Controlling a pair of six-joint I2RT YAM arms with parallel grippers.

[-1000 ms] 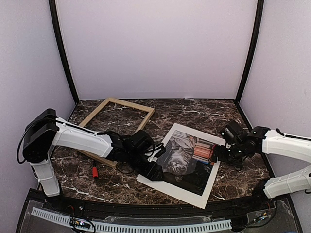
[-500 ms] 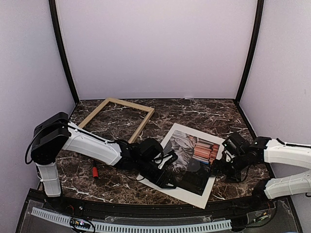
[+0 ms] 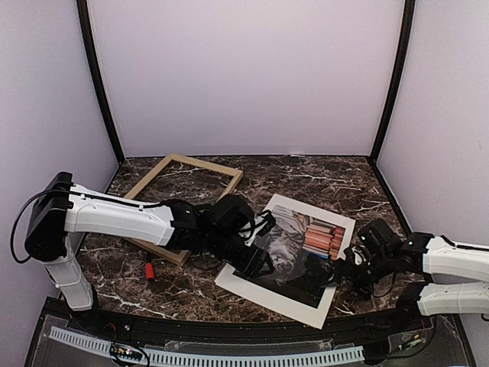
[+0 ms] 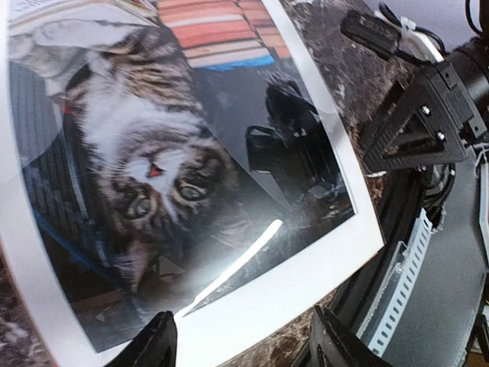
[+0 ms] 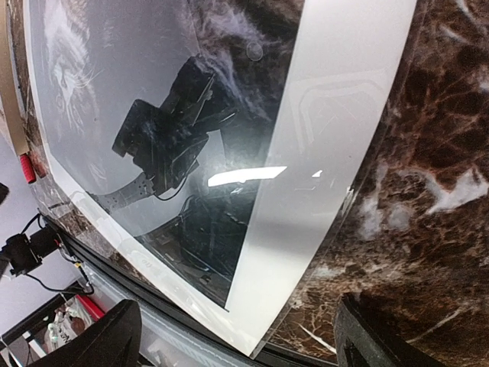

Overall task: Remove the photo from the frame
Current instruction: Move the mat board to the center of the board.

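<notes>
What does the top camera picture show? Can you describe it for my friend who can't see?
A cat photo lies on a dark marble table, out of its empty wooden frame, which lies farther back on the left. The left gripper is at the photo's left edge and the right gripper at its right edge, both open.

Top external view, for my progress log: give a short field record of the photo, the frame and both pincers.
photo: cat print with white border, flat on the marble table, outside the frame
frame: empty, lying at back left
left pincer: open, over the photo's near left part
right pincer: open, at the photo's near right edge
task state: photo already out of the frame
</notes>
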